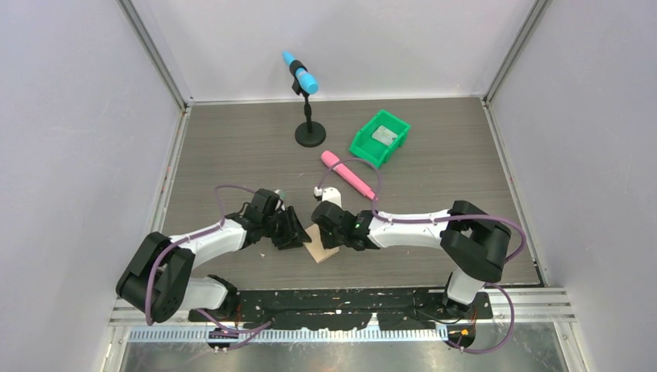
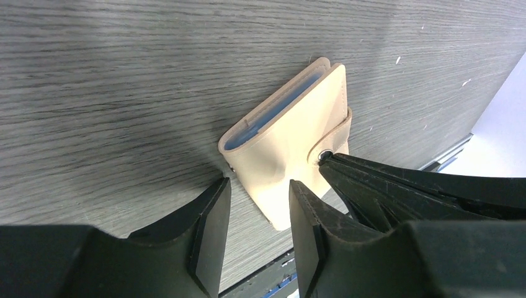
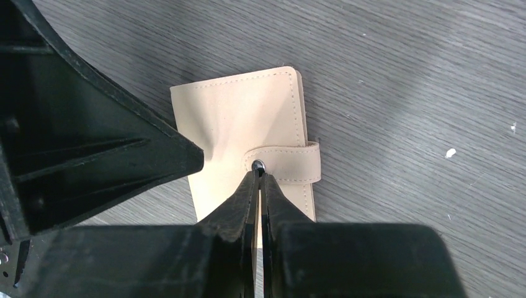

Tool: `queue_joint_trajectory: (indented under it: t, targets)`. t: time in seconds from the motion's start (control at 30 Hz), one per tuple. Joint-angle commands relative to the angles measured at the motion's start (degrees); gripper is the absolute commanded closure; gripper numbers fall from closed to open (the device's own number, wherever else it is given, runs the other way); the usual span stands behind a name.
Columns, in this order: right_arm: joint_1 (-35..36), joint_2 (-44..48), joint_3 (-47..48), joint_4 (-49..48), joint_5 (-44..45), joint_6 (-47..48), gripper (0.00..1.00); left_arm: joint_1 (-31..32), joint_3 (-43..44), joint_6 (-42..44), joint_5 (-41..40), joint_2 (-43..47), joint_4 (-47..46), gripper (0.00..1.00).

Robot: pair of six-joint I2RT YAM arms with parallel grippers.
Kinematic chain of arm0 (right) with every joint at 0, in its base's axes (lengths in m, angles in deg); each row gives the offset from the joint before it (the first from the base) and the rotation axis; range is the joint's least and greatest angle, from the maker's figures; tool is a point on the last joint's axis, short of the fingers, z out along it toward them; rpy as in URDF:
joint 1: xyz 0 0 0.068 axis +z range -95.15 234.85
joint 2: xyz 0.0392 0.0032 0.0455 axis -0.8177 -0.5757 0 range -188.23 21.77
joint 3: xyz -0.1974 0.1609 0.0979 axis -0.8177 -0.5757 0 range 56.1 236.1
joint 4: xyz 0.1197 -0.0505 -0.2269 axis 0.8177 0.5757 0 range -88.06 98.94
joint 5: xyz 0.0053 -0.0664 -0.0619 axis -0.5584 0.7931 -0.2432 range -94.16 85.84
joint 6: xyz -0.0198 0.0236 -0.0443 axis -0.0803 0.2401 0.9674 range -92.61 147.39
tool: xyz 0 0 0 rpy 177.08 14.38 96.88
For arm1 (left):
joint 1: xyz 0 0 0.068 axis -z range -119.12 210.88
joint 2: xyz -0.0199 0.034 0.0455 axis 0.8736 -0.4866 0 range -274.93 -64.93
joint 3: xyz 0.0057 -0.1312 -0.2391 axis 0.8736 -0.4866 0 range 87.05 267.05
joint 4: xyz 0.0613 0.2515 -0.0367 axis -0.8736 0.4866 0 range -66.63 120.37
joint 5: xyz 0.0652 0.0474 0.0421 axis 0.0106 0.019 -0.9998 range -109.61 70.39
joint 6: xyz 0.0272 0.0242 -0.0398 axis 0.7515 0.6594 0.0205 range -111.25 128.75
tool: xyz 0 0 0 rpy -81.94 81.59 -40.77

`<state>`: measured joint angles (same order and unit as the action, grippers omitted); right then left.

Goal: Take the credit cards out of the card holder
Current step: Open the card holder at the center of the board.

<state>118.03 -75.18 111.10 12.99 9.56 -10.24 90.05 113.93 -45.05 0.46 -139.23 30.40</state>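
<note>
**Q:** Describe the enclosure and the work surface.

**A:** Pale walls (image 1: 70,116) close in 3 sides, joined at aluminium posts (image 1: 155,54). The table (image 1: 232,147) is dark grey wood-grain laminate. The wrist views show small white flecks (image 3: 451,152) on it.

**Q:** List the items from left to right.

**A:** The left gripper (image 2: 258,185) is low over the table, close to the near edge and about mid-width. Its 2 fingers stand part-way apart, with the left edge of the card holder (image 2: 298,118) between them. Contact cannot be confirmed. A blue microphone (image 1: 300,74) on a black stand (image 1: 310,138) is at the middle of the far edge. The card holder lies flat by the near edge, at mid-width, with a blue card (image 2: 273,110) showing in its open side. The right gripper (image 3: 257,172) has its fingers pressed together, and its tips are at the snap stud (image 3: 258,165) of the strap (image 3: 291,162). Whether it pinches the strap cannot be determined.

**Q:** What is further right?

**A:** A pink rod (image 1: 349,174) lies diagonally at mid-table. A green bin (image 1: 364,147) sits toward the far right corner, with a pale grey card (image 1: 382,134) inside it.
</note>
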Motion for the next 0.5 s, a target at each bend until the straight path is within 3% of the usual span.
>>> queue_joint_trajectory:
  t: [0.0,0.23,0.47]
  targets:
    - [0.1,3.61,-2.37,-2.04,-0.68,-1.09,0.95,-0.25,-0.33,0.78,-0.39,-1.41,-0.65,0.58]
    - [0.1,6.98,-4.91,-5.78,-2.9,-1.41,0.95,-0.25,-0.42,1.09,-0.45,-2.39,-0.97,0.58]
    - [-2.45,12.27,-11.24,-16.26,-6.69,-6.91,0.95,-0.16,-1.29,2.25,-2.29,-0.48,0.03,0.54]
